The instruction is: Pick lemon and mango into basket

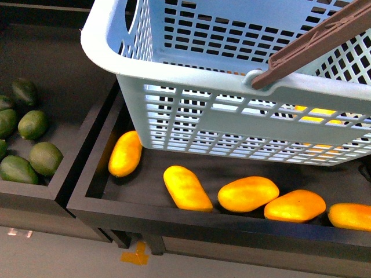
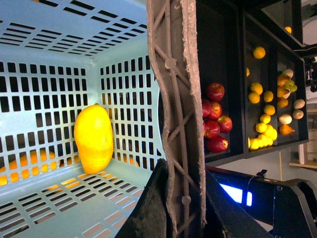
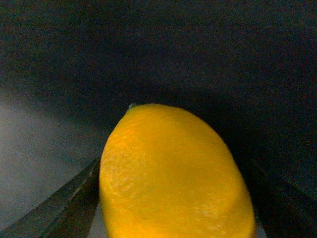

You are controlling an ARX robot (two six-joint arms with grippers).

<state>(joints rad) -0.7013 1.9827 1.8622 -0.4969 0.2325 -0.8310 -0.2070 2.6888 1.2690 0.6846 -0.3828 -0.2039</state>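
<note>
Done: one mango (image 2: 93, 138) lay inside the basket (image 2: 44, 89), on its floor and against a slotted wall. That half of the job looked finished.
Left to do: the lemon (image 3: 173, 173) was not in the basket yet. It needed to be carried over the basket and let go.
Right end effector (image 3: 176, 213): its two fingers (image 3: 74, 198) were clamped on the sides of the lemon, only as far apart as the fruit was wide. Everything around it was dark, so I could not tell how far it was from the basket.
Left end effector (image 2: 185, 213): its dark fingers sat on both sides of the basket's brown handle (image 2: 178, 99). It looked clamped on the handle, holding the basket up.
Under the basket: more loose mangoes (image 1: 248, 193) lay in a row in a black tray (image 1: 203, 226).
Beside the basket: green avocados (image 1: 32, 124) sat in the next tray over.
Far past the basket: red apples (image 2: 215, 119) were piled on a dark shelf, and beyond them sat small yellow fruits (image 2: 262, 119).
</note>
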